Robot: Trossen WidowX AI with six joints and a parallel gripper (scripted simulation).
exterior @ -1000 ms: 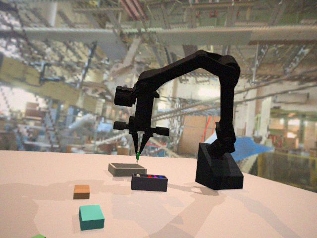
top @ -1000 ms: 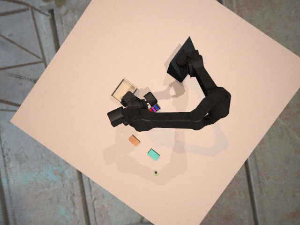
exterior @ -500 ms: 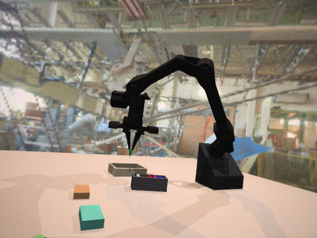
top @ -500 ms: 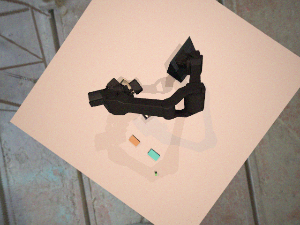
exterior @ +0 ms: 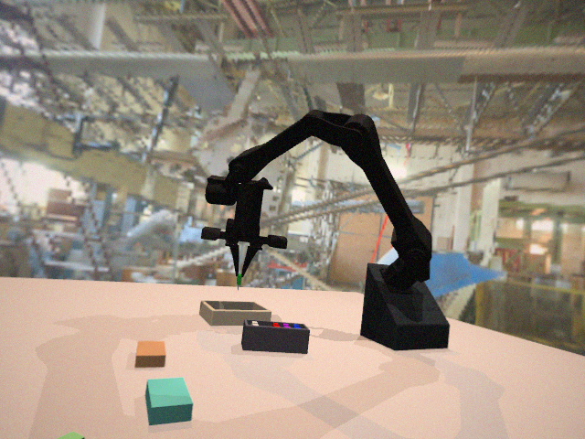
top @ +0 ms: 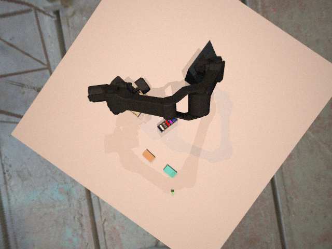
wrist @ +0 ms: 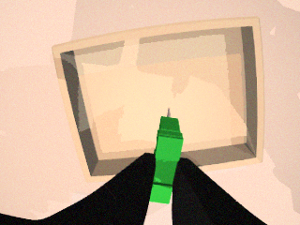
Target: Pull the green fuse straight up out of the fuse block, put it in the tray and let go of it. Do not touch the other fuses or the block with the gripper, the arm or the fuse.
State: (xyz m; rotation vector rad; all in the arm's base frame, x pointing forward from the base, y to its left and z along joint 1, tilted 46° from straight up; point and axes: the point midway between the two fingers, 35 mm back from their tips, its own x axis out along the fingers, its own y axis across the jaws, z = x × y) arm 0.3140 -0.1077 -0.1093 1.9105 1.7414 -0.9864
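My gripper (exterior: 239,276) (wrist: 164,166) points down and is shut on the green fuse (exterior: 239,279) (wrist: 168,147). The fuse hangs below the fingertips, in the air above the tray, with its thin metal blade lowest. The tray (exterior: 236,317) (wrist: 159,33) (top: 135,113) is a shallow beige box with raised walls; in the wrist view it lies under the fuse, and the arm hides most of it in the top view. The dark fuse block (exterior: 274,341) (top: 162,130) stands in front of the tray in the exterior view, holding white, red, purple and blue fuses.
An orange block (top: 148,155) (exterior: 150,354) and a teal block (top: 170,171) (exterior: 169,401) lie on the table, away from the tray. A small green block (top: 172,192) (exterior: 71,435) lies beyond the teal one. The arm's forearm passes above the tray in the top view.
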